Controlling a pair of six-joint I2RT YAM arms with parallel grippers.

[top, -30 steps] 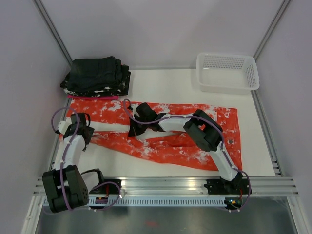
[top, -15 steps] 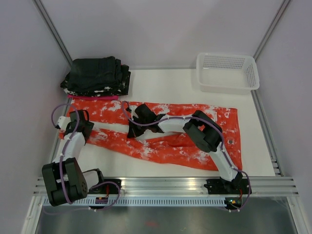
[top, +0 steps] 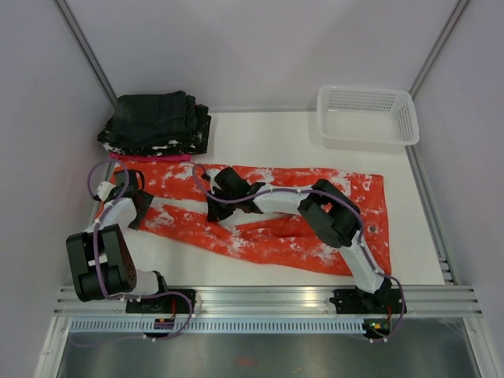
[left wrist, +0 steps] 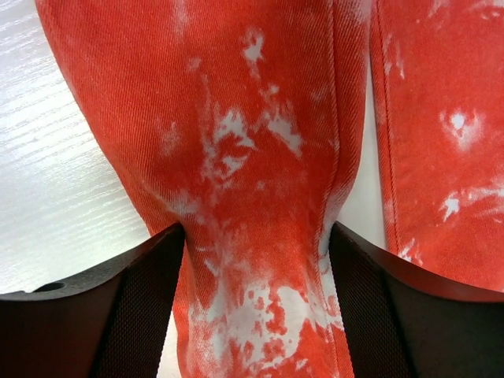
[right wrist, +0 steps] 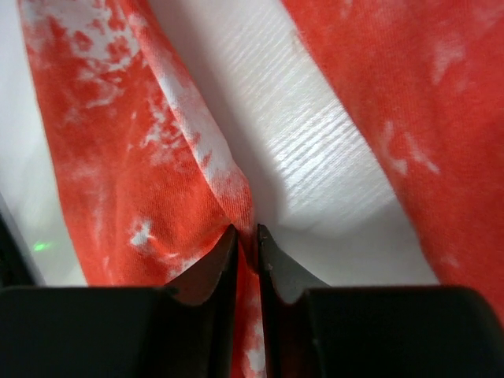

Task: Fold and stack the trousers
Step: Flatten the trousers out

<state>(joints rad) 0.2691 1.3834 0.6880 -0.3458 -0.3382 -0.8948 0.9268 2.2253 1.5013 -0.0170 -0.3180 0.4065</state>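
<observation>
Place: a robot lab, a test cell rather than a home or shop.
Enclosure: plain pale walls (top: 260, 47) close around a white table (top: 268, 142), with bare metal posts (top: 88, 55) at the corners.
Mounting: a left arm (top: 118, 216) and a right arm (top: 346, 236) bolted to a slotted aluminium rail (top: 276, 298) at the near edge.
Wiring: purple cables (top: 90, 181) run loose along both.
Laid out: trousers (top: 276, 244), a pile of dark folded clothes (top: 157, 122), a white plastic basket (top: 362, 135).

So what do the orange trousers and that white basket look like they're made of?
The trousers: soft woven fabric, maybe cotton twill, matte; fine diagonal ribbing and creases show. The basket: likely rigid white plastic, smooth, with perforated mesh walls.
</observation>
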